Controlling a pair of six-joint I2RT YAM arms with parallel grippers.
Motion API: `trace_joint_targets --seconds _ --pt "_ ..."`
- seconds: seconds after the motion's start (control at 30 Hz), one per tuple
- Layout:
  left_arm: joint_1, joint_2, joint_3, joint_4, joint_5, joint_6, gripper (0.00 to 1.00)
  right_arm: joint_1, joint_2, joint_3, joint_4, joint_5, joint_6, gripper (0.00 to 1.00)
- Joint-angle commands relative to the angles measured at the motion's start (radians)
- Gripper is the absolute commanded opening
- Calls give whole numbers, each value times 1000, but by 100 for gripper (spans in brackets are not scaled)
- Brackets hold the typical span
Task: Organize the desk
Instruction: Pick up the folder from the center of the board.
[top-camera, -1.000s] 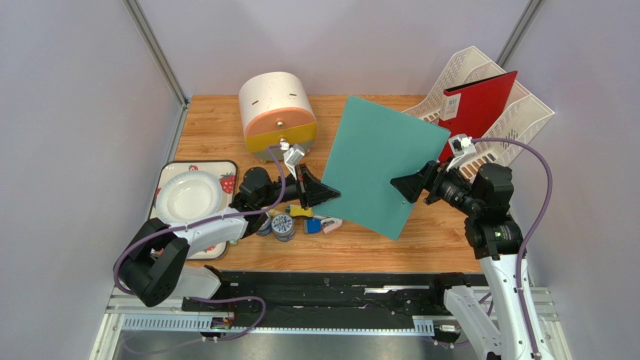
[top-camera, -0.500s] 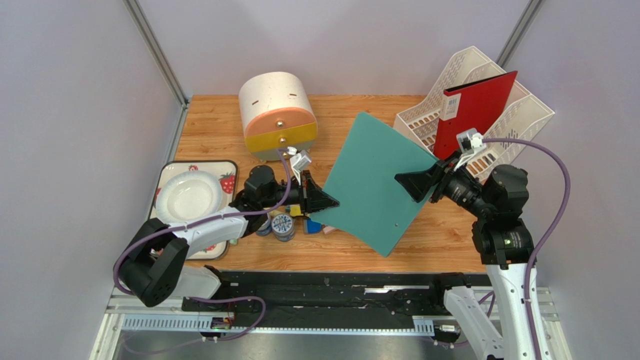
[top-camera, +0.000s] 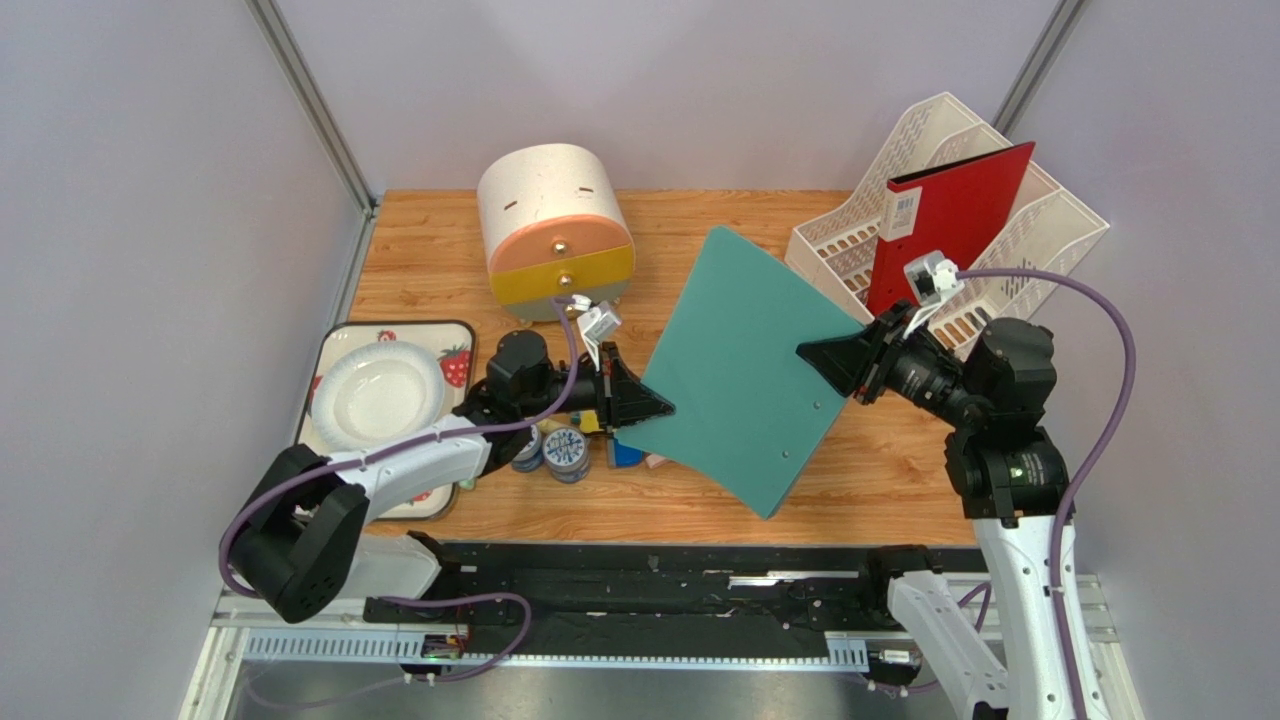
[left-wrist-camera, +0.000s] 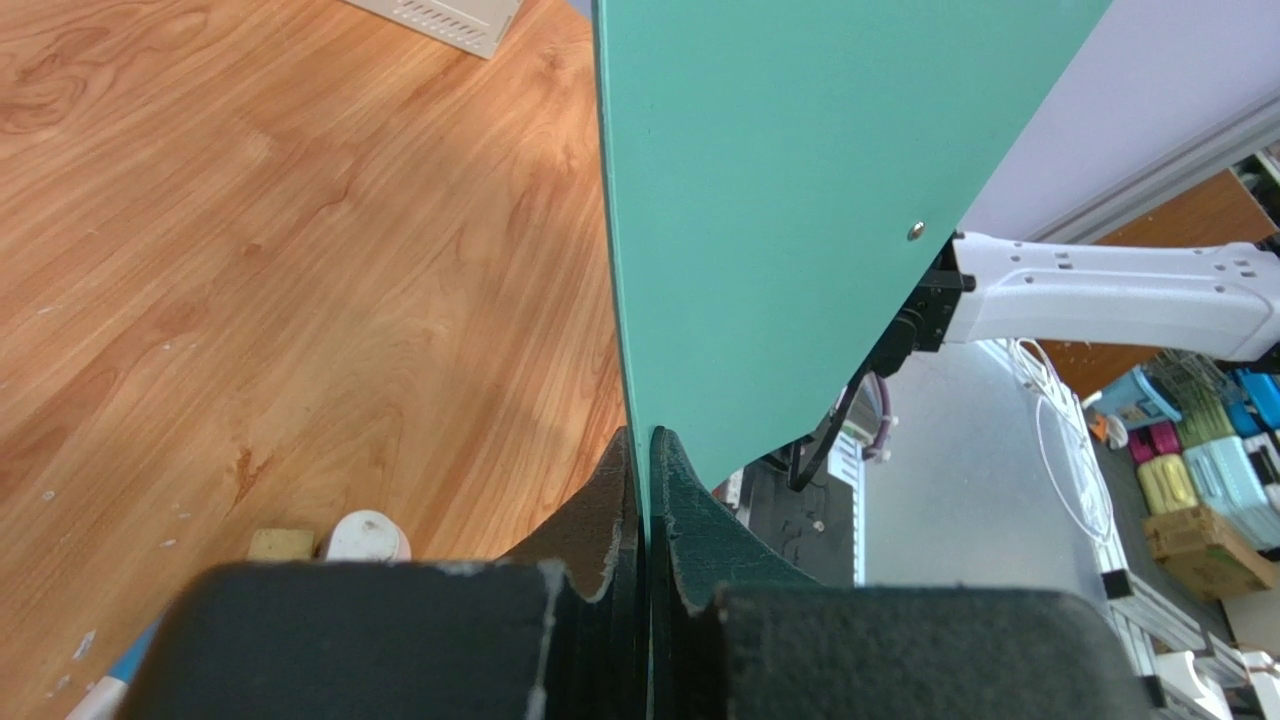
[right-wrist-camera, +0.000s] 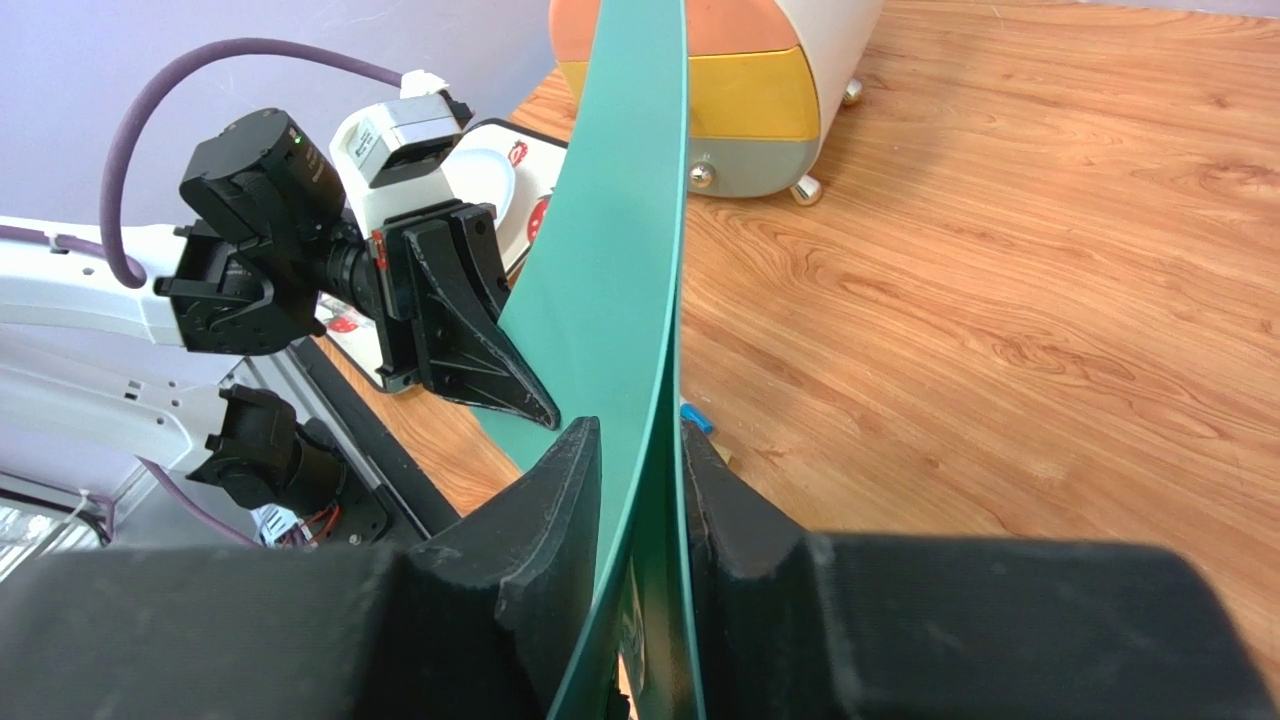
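Observation:
A teal folder (top-camera: 744, 375) hangs tilted above the wood-grain desk (top-camera: 436, 255), held between both arms. My left gripper (top-camera: 661, 402) is shut on its lower left corner; in the left wrist view the thin teal edge (left-wrist-camera: 796, 180) runs straight into the closed jaws (left-wrist-camera: 642, 450). My right gripper (top-camera: 812, 357) grips the folder's right edge. In the right wrist view both fingers press against the folder's covers (right-wrist-camera: 624, 255) at the jaws (right-wrist-camera: 643, 443), and the left gripper (right-wrist-camera: 534, 408) shows beyond.
A round white, orange and yellow drawer box (top-camera: 553, 225) stands at the back. A white file rack (top-camera: 984, 233) with a red folder (top-camera: 947, 225) sits back right. A strawberry-print tray (top-camera: 451, 338) holds a white bowl (top-camera: 373, 390). Tape rolls (top-camera: 567, 450) and small items lie under the left gripper.
The right gripper's jaws have closed onto the folder's right edge. The folder has swung a little toward the near edge. The left gripper kept its hold.

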Motion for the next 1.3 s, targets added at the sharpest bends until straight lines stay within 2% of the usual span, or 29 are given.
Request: trace_joint_targets --seconds 0.0,0.03,0.07,0.27,0.43,0.53,0.57,0.6,0.67,0.7,0.87,0.9,0.97,1.03,1.07,1.17,1.27 --pt "-9 -51 27 -10 -46 53 6 7 -40 33 -57 13 -28 0" --pt "-9 -60 24 -27 -81 56 14 9 -44 36 -63 25 -28 0" --pt "-9 -78 20 -38 -100 58 15 7 -55 38 -74 38 -28 0" --pt "-6 -189 -28 -65 -220 72 17 9 -75 33 -79 117 -14 0" --pt "-3 -243 -45 -99 -258 81 14 7 -74 10 -47 85 9 0" --pt "-3 -246 -43 -114 -269 83 7 7 -74 3 -20 42 28 0" --pt "-1 -243 -42 -118 -272 81 6 9 -75 4 -16 29 28 4" --pt "-1 -238 -36 -119 -266 80 0 7 -74 3 -14 -2 28 19" --pt "-3 -226 -31 -113 -252 78 0 7 -72 6 -16 -27 25 35" --pt "-3 -221 -23 -110 -243 73 0 7 -72 6 -16 -45 22 47" --pt "-3 -201 -14 -107 -237 64 0 7 -75 6 -19 -56 17 54" --pt "-1 -198 -12 -105 -237 63 0 9 -75 3 -19 -56 17 53" --pt "-3 -197 -11 -107 -237 63 0 7 -71 3 -19 -60 14 45" --pt "-3 -195 -11 -107 -235 61 0 7 -64 1 -20 -65 14 29" --pt "-3 -195 -9 -107 -234 61 0 7 -63 3 -27 -68 9 18" --pt "-3 -198 -8 -108 -234 64 0 7 -58 4 -37 -53 3 3" --pt "-3 -201 -8 -121 -252 66 0 7 -64 12 -48 5 2 0"
